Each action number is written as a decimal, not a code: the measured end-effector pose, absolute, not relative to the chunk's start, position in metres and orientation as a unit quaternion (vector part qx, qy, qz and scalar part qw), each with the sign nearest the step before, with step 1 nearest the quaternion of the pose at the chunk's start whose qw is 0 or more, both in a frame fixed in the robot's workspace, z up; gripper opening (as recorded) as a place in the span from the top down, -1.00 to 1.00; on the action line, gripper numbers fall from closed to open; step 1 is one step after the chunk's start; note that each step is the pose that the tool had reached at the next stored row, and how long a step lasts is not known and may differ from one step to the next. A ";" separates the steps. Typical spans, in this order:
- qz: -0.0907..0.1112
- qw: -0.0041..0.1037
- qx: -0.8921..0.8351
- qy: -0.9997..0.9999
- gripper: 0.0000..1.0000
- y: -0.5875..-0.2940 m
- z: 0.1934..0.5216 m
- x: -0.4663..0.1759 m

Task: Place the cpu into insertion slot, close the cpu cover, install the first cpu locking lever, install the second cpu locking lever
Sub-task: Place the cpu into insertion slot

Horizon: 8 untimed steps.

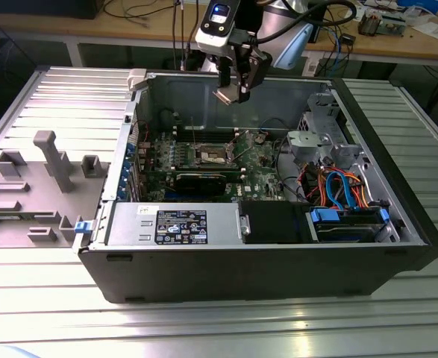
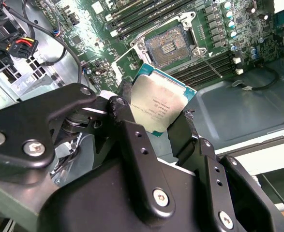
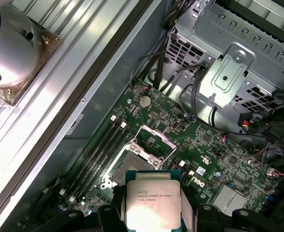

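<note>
The cpu [image 1: 227, 95] is held by the gripper [image 1: 232, 92], whose fingers are clamped on two opposite edges of the chip. In the exterior view the chip is seen hanging well above the slot [image 1: 213, 154], clear of the green board [image 1: 260, 175], inside the open case [image 1: 241, 272].

In the second wrist view the cpu [image 2: 158, 104] is shown tilted between the black fingers [image 2: 127, 121] of the gripper [image 2: 156, 115], its silvery face turned outward and its green rim visible. The slot [image 2: 168, 46] is seen beyond it, open and unfilled, with its contact field exposed.

In the first wrist view the cpu [image 3: 153, 203] is gripped at both sides by the gripper [image 3: 153, 215]. The slot [image 3: 132, 166] is partly hidden behind the chip's upper edge. The cover [image 3: 154, 137] is raised off the slot, hinged up at the slot's far side from the chip. A grey power supply [image 1: 174, 224] lies well apart from the slot, by the case's near wall.
</note>
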State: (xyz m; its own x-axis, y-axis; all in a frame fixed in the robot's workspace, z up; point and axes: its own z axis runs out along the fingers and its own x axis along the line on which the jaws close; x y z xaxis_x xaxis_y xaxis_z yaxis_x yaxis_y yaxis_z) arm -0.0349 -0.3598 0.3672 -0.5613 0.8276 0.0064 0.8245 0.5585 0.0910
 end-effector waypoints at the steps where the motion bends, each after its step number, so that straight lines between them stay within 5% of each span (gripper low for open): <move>1: 0.042 0.019 0.468 0.882 -0.08 -0.360 0.367 -0.035; 8: 0.042 0.019 0.480 0.876 -0.08 -0.360 0.367 -0.035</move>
